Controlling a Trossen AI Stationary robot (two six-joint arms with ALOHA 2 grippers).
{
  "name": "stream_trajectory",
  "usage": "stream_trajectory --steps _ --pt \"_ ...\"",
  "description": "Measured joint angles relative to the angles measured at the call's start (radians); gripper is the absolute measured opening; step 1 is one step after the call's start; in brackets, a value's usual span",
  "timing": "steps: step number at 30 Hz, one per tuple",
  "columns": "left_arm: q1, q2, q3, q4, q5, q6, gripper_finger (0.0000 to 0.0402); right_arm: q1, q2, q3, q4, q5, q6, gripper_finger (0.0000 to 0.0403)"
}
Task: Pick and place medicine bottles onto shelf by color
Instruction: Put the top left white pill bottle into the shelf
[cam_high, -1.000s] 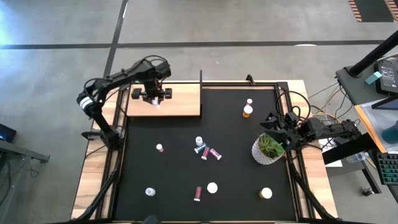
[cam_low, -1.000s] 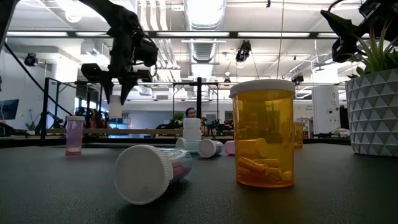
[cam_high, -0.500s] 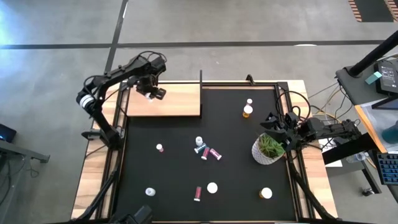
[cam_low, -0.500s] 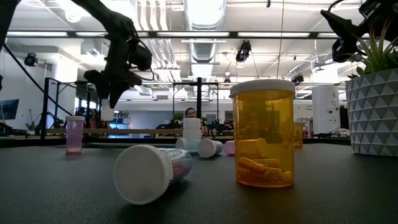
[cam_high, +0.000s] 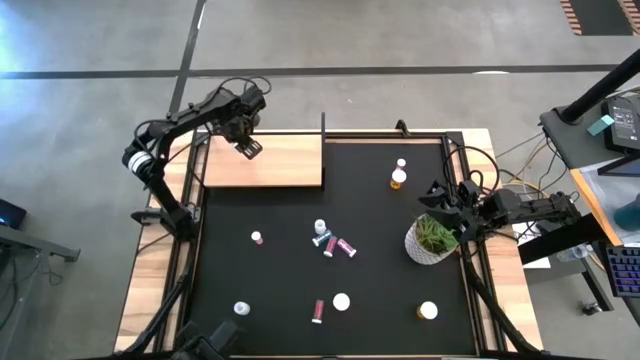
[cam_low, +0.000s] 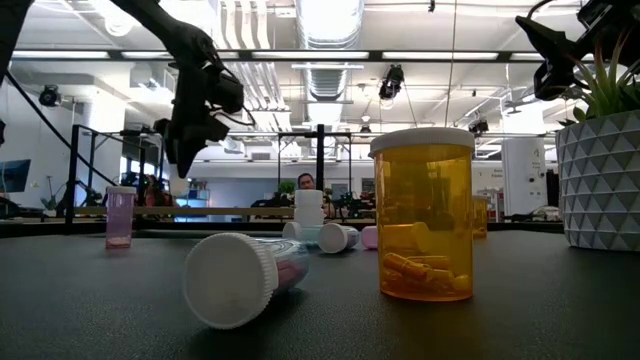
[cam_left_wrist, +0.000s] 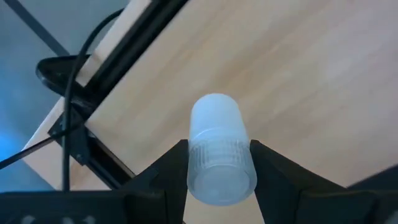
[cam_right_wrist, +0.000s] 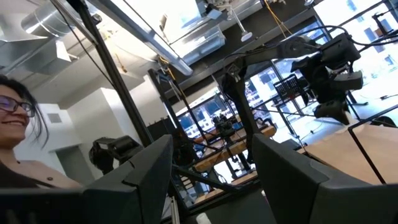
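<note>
My left gripper (cam_high: 248, 146) hangs over the far left part of the pale wood shelf (cam_high: 290, 165) and is shut on a translucent white bottle (cam_left_wrist: 216, 140). Several small bottles lie or stand on the black mat: a pink one (cam_high: 256, 238), a cluster at the middle (cam_high: 332, 241), an orange one (cam_high: 398, 179), and others near the front (cam_high: 341, 301). In the low view an orange bottle (cam_low: 422, 215) stands upright and a white-capped one (cam_low: 235, 278) lies on its side. My right gripper (cam_high: 432, 195) is open and empty beside the plant pot. My left gripper pinches the white bottle at its ribbed cap end (cam_left_wrist: 217, 163) between its two fingers (cam_left_wrist: 171, 171), one on each side. The bottle lies along the fingers, cap toward the wrist, its other end (cam_left_wrist: 214, 106) pointing at the shelf board. Whether that end touches the board, I cannot tell.
A white pot with a green plant (cam_high: 430, 240) stands at the mat's right edge, next to my right gripper. A black upright post (cam_high: 323, 125) stands at the shelf's far right corner. A black frame rail (cam_left_wrist: 112, 56) runs along the shelf's edge. A person shows beyond the table (cam_right_wrist: 15, 118).
My left gripper has gone a little toward the table's far edge over the shelf and has turned about its wrist, carrying the white bottle with it. My right arm has kept still.
</note>
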Motion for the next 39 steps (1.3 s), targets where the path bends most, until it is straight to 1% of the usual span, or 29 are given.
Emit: stream_trajectory --steps 6,10,14,20,26,31,39 --pt "0.071 -0.001 -0.010 0.014 0.027 0.003 0.0132 0.000 0.000 0.000 0.000 0.000 0.000 0.0212" --pt "0.096 -0.001 -0.010 0.014 0.035 0.046 0.0132 0.000 0.000 0.000 0.000 0.000 0.000 0.0212" --pt "0.099 0.011 -0.010 0.019 0.036 0.095 0.0132 0.000 0.000 0.000 0.000 0.000 0.000 0.0212" --pt "0.101 0.071 -0.004 0.017 0.043 0.173 0.0132 0.000 0.000 0.000 0.000 0.000 0.000 0.0212" --pt "0.110 0.121 0.044 -0.015 0.041 0.186 0.0132 0.000 0.000 0.000 0.000 0.000 0.000 0.0212" --pt "0.122 0.130 0.064 -0.002 0.036 0.208 0.0132 0.000 0.000 0.000 0.000 0.000 0.000 0.0212" --pt "0.123 0.130 0.065 0.000 0.046 0.208 0.0132 0.000 0.000 0.000 0.000 0.000 0.000 0.0212"
